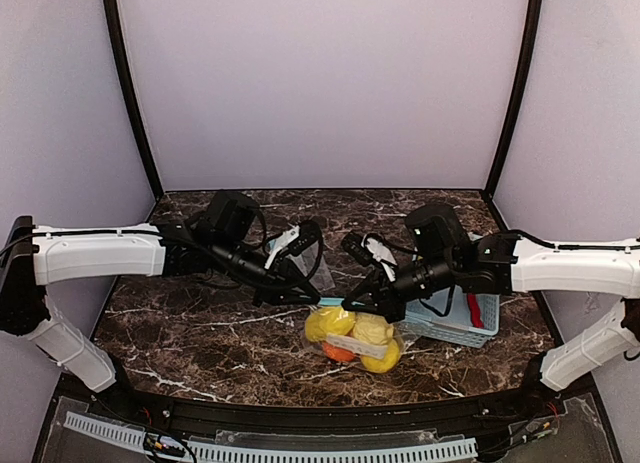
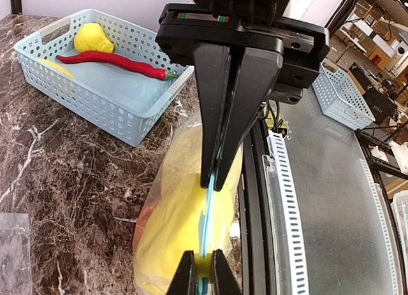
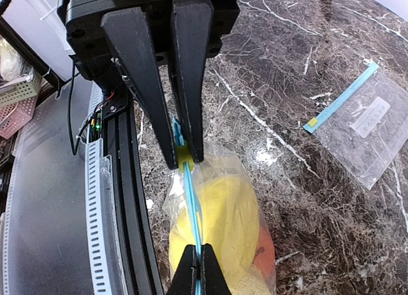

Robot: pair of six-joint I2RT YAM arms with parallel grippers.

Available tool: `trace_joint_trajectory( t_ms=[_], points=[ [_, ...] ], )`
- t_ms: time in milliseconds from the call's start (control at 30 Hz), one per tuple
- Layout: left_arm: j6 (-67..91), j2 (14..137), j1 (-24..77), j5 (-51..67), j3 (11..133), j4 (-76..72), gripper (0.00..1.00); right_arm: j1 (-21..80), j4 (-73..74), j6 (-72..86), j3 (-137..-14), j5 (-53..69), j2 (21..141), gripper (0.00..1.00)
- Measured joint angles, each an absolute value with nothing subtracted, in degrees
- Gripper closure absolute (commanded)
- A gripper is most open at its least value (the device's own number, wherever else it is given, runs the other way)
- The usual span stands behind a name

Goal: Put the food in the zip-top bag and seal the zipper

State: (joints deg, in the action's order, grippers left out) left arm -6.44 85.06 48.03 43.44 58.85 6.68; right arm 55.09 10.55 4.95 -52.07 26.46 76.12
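Marble table [image 1: 200, 323]: zip-top bag [image 1: 358, 347] of yellow food [image 1: 330, 323] lies near front edge. Both left gripper [image 2: 215, 177] and right gripper [image 3: 183, 156] pinch the zipper [image 3: 190, 199]. Advise sliding along strip with even pressure. The chili [image 2: 111, 59] sits in basket [image 2: 95, 104].

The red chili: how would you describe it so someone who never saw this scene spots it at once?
On the dark marble table, find the pale blue basket next to the filled bag. The red chili lies in it, the only long, slim, red item beside yellow pieces.
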Motion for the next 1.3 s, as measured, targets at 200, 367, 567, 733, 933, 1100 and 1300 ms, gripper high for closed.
trace_joint_trajectory(
  t_ms=[200,367,567,733,933,1100,1300],
  points=[
    [-7.18,84.31,47.51,43.35,58.98,7.40,0.99,54.85,10.55,4.95,-51.66,25.93,74.87,1.00],
    [-8.19,84.31,47.37,42.70,59.70,8.36,0.99,54.63,10.50,4.95,-51.40,25.78,74.24,1.00],
    [-9.72,84.29,47.16,42.15,60.31,10.02,0.99,54.54,10.37,4.93,-51.33,25.78,74.24,1.00],
    [-11.07,84.18,46.72,42.00,60.95,10.96,1.00,54.35,9.67,4.93,-51.31,25.78,74.24,1.00],
    [-12.53,83.44,46.63,41.89,61.30,12.12,0.99,54.35,9.02,4.82,-51.31,25.80,74.24,1.00],
    [-12.82,83.42,46.52,41.74,61.49,12.38,0.80,54.35,8.88,5.04,-51.42,26.37,74.24,1.00],
    [-10.24,81.78,43.99,39.29,60.90,14.92,0.33,54.11,10.59,7.66,-51.72,27.24,74.41,1.00]
  ],
)
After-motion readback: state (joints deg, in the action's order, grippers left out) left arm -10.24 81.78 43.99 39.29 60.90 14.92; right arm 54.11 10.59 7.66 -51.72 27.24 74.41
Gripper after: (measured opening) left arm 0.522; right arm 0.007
